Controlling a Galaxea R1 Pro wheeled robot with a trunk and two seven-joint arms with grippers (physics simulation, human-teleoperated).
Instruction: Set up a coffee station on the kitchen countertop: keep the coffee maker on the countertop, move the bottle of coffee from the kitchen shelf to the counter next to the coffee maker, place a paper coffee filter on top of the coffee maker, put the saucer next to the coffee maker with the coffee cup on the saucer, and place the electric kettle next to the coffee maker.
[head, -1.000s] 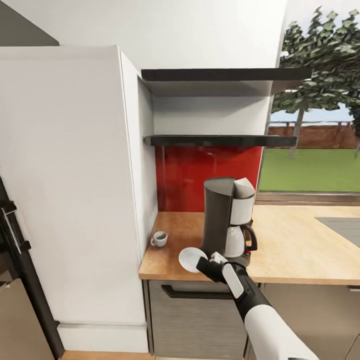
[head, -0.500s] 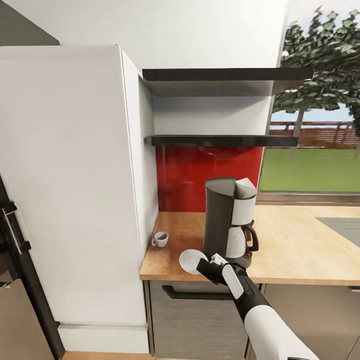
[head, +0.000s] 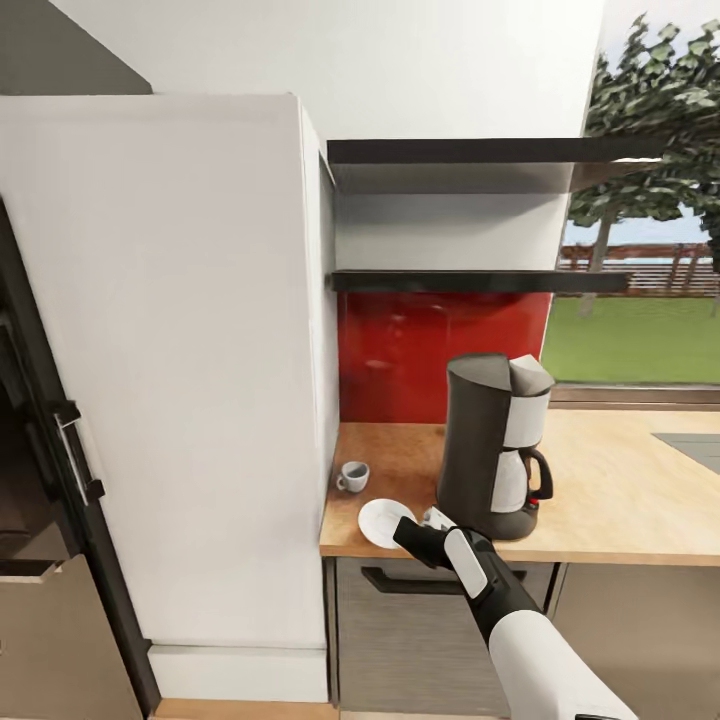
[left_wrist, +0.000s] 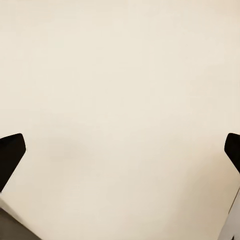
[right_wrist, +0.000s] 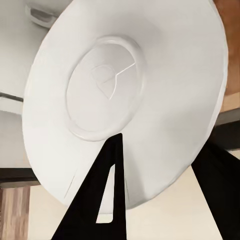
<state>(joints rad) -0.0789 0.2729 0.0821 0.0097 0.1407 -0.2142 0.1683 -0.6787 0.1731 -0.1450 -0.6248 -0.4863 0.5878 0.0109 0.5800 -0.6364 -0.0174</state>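
Nearest, the right arm reaches forward to the front edge of the countertop (head: 600, 500), and the right gripper (head: 418, 528) is clamped on the saucer (head: 385, 522) by its right-hand rim — in the right wrist view a dark finger (right_wrist: 102, 195) lies across the white face of the saucer (right_wrist: 125, 95), with the other finger behind its edge. The saucer is a small, flat, round white plate with a raised ring at its middle; it sits at the counter's front edge, just left of the coffee maker (head: 495, 445); whether it rests on the wood or hangs just above it cannot be told.

The left gripper (left_wrist: 120, 150) has its two dark fingertips spread wide apart, facing a plain cream surface.

A little farther back and left, the coffee cup (head: 351, 476) stands upright on the counter near the tall white cabinet (head: 180, 380) — small, white, handle to the left. The coffee maker is tall and black with a pale filter housing and a glass carafe.

Behind them is a red backsplash (head: 400, 350), two dark shelves (head: 450, 280) above it, and a window (head: 650, 300) onto grass and trees at the far right.
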